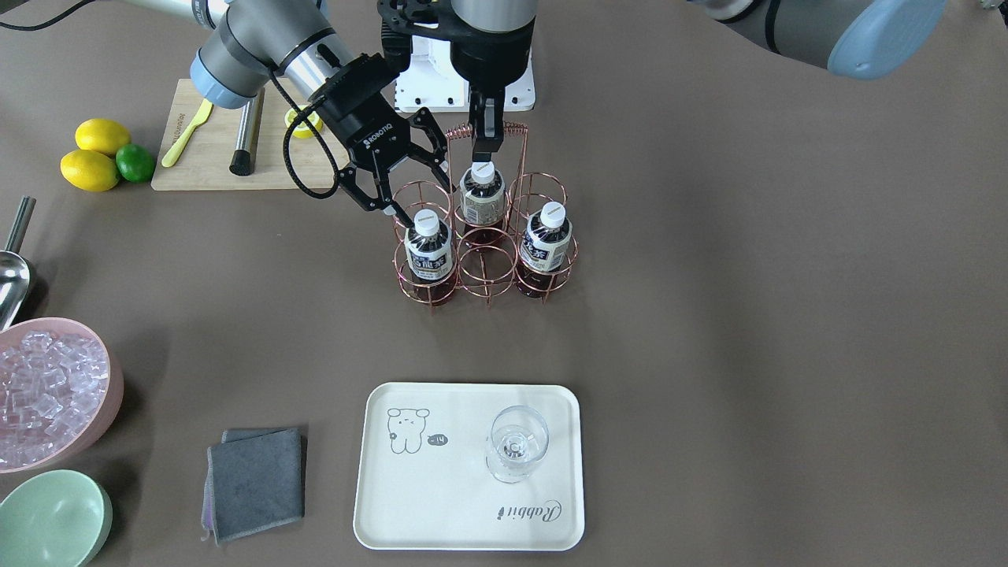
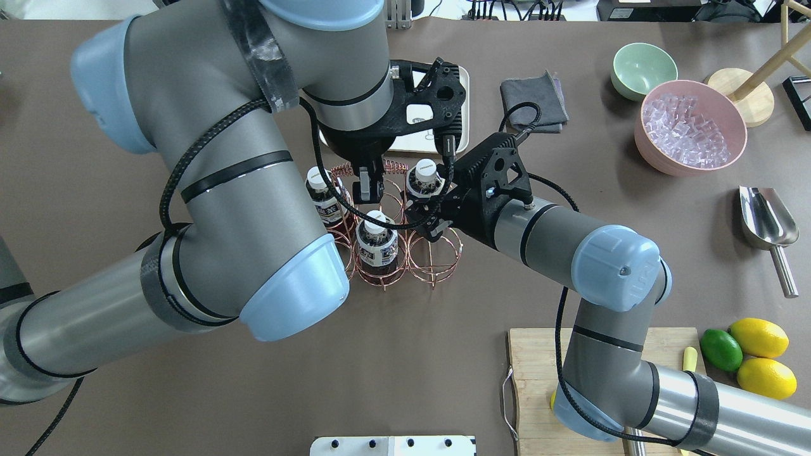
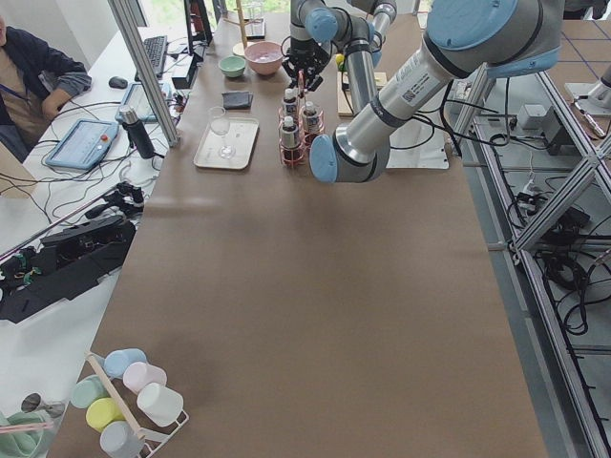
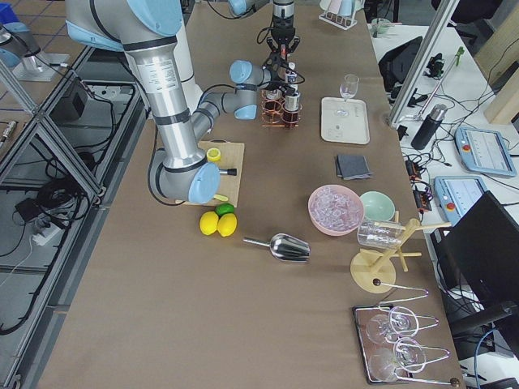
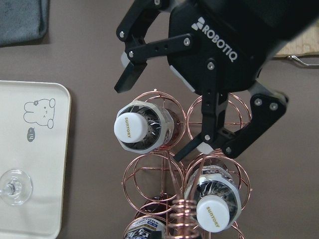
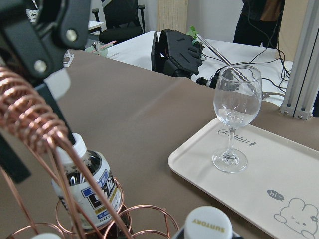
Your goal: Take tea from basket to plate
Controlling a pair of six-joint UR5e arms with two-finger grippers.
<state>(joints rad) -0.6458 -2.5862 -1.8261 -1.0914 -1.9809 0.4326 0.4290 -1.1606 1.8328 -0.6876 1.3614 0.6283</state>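
The copper wire basket (image 1: 487, 272) holds three bottles. Two are dark-labelled tea: one at the front left ring (image 1: 429, 246) and one at the front right ring (image 1: 546, 240). The middle back bottle (image 1: 482, 197) has a pale beige label. My right gripper (image 1: 421, 201) is open, with a finger on either side of the front-left tea's top, as the left wrist view (image 5: 142, 127) also shows. My left gripper (image 1: 486, 150) is shut on the basket's coiled handle (image 1: 457, 132). The cream plate (image 1: 441, 488) lies nearer the front edge.
A wine glass (image 1: 516, 445) stands on the plate's right half. A grey cloth (image 1: 256, 480), a pink bowl of ice (image 1: 47, 394), a mint bowl (image 1: 51, 520) and a metal scoop (image 1: 12, 268) are at the view's left. A cutting board (image 1: 205, 150) and lemons (image 1: 98, 153) are beyond.
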